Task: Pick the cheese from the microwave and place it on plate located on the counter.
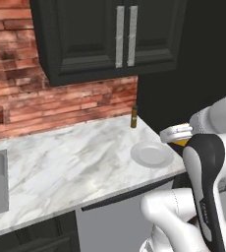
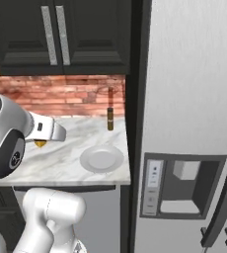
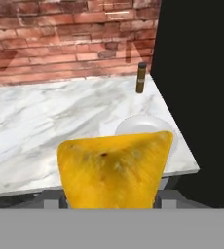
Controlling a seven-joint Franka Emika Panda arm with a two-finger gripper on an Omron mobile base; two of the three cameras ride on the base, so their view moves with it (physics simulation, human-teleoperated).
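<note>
The plate (image 1: 152, 155) lies on the counter (image 1: 75, 162) near its right end. A bottle (image 1: 133, 116) stands behind it by the wall. The cheese (image 3: 115, 170) seems to be before the plate.

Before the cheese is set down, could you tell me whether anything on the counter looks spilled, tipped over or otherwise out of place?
Nothing stands out. The plate lies flat and bare near the counter's right end, the small dark bottle stands upright by the brick wall, and the marble shows no spills. The gripper holds the cheese, not yet over the plate.

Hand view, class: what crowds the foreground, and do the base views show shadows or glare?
Hand view: the cheese looms large, half hiding the plate. Left base view: soft, even light, no glare. Right base view: the bottle throws a faint shadow on the brick.
</note>
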